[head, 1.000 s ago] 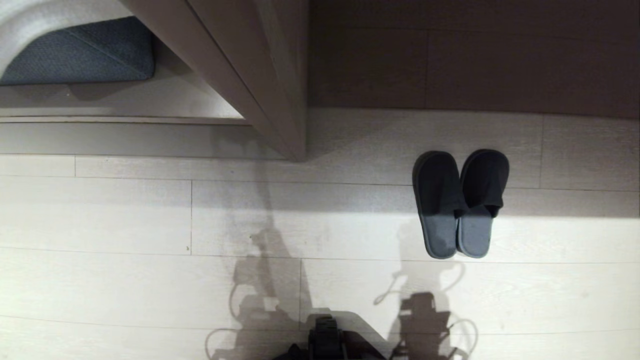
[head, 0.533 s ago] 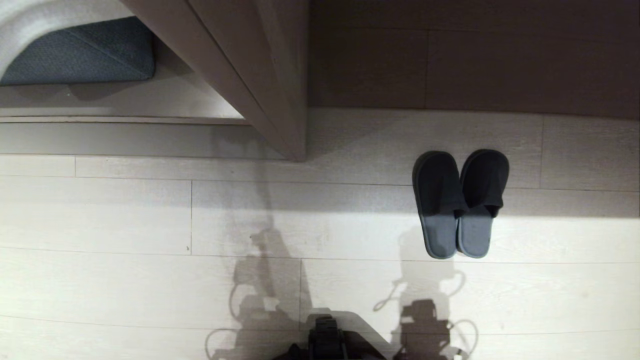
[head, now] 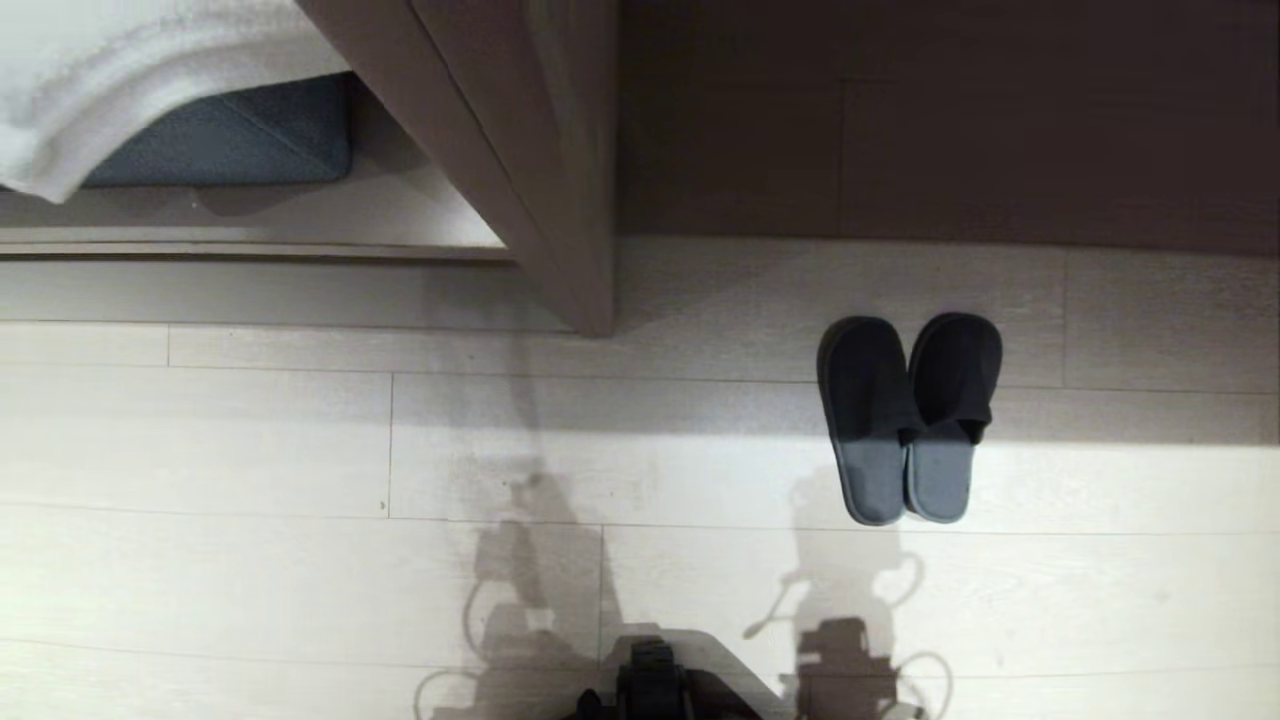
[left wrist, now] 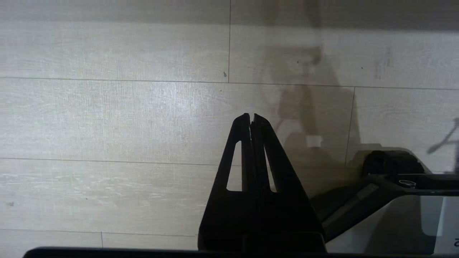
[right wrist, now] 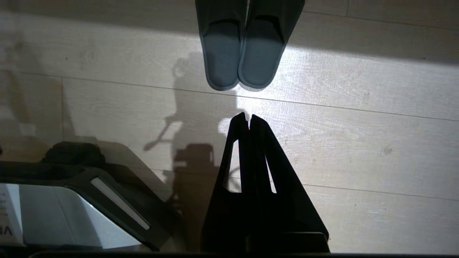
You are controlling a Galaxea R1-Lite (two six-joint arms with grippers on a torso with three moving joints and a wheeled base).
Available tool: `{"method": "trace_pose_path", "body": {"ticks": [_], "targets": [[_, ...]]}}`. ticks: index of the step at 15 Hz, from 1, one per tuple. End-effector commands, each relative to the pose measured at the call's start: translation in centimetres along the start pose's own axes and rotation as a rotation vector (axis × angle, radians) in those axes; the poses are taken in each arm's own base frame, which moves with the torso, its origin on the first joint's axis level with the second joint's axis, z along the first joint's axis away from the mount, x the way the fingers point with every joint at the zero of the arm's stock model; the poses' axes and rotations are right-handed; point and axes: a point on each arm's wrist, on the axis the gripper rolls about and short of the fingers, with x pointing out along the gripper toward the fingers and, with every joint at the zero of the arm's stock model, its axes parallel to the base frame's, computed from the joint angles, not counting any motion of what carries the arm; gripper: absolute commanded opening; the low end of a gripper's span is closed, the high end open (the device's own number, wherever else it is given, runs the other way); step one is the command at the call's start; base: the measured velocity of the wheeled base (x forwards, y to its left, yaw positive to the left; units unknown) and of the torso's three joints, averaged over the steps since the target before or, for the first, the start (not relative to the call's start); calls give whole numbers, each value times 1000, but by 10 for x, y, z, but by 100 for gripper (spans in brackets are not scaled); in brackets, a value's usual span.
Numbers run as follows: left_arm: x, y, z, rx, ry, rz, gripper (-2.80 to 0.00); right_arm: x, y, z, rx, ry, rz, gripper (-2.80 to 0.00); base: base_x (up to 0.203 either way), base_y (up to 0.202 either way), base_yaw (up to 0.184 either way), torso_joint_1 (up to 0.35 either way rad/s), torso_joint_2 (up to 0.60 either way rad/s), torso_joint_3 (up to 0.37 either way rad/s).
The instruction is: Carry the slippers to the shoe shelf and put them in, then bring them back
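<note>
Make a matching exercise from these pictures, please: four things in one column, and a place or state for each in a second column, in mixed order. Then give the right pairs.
Things
1. slippers
2. left gripper
3. blue cushion
4. white cloth

Places or states
A. shut, over bare floor
B. draped over the blue cushion
C. side by side on the floor, toes toward the dark wall
D. on top of the bench, on its pale board

Pairs: 1-C, 2-A, 3-D, 4-B
</note>
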Motion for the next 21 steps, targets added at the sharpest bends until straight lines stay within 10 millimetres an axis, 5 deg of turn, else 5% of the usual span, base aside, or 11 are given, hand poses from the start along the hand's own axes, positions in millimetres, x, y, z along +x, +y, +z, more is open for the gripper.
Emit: {"method": "trace_pose_path", "body": {"ticks": [1,21], "targets": [[0,0,0,0,1,1,-280,0,0,0,-1,3,1,-280,0,0,0,2,5,193],[0,0,0,-1,1,1,-280,0,0,0,5,5,1,-280,0,0,0,1,1,202]]}}
